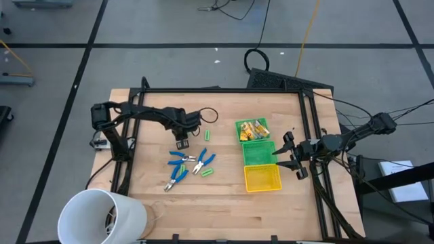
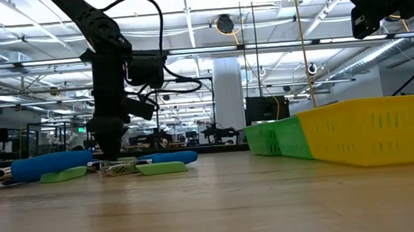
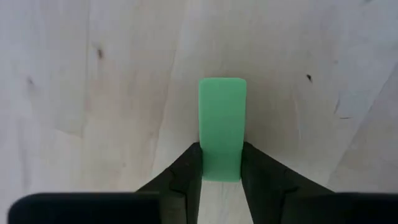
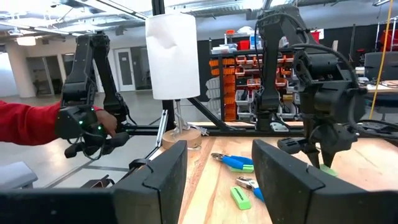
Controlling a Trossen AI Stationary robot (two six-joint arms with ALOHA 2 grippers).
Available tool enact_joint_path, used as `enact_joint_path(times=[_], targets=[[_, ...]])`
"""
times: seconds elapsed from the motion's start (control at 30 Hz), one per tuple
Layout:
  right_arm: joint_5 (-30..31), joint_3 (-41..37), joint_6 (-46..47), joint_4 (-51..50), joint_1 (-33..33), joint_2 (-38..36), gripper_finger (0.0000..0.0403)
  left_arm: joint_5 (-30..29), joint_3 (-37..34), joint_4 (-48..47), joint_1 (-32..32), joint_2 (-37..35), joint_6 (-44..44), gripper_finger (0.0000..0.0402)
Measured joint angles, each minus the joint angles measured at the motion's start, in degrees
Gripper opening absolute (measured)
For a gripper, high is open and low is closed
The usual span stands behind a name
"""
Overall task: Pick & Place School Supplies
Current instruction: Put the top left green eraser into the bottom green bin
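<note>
My left gripper (image 1: 182, 144) points down at the table's left half, shut on a short bright-green piece (image 3: 222, 124) that lies on the wood. More school supplies lie close by on the table: three green pieces (image 1: 207, 135) (image 1: 206, 171) and three blue-handled pliers (image 1: 180, 157) (image 1: 200, 161) (image 1: 178, 177). Yellow-tan wrapped blocks (image 1: 252, 127) sit in the far green bin. My right gripper (image 4: 217, 180) waits open beside the bins at the table's right, with nothing between its fingers. My left gripper pinches the green piece between its two fingers, by its two long sides near one end (image 3: 221, 167). The fingers (image 3: 189, 171) come from above, pointing down, one on each side. The piece lies flat on the table, its other end reaching out past the fingertips.
Three bins stand in a row right of centre: a green one (image 1: 239, 132) with blocks, a green one (image 1: 259, 153) and a yellow one (image 1: 262, 178). A large white cup (image 1: 102, 215) lies at the near left corner. A black frame (image 1: 308, 135) edges the table.
</note>
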Motion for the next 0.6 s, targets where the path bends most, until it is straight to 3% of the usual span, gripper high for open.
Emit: enact_joint_path(times=[0.17,0.4,0.6], targets=[[0.0,0.0,0.1,0.0,0.0,0.0,0.0171,-8.7,0.7,0.1,-3.6,-0.1,0.5,0.0075],[0.6,0.0,0.0,-0.3,0.0,0.0,0.0171,-21.5,4.7,0.7,-9.8,-3.3,1.7,0.0086],[7.6,-0.1,0.1,-1.6,0.0,1.8,0.0171,-31.7,11.0,5.9,-16.7,-4.1,8.2,0.0089]])
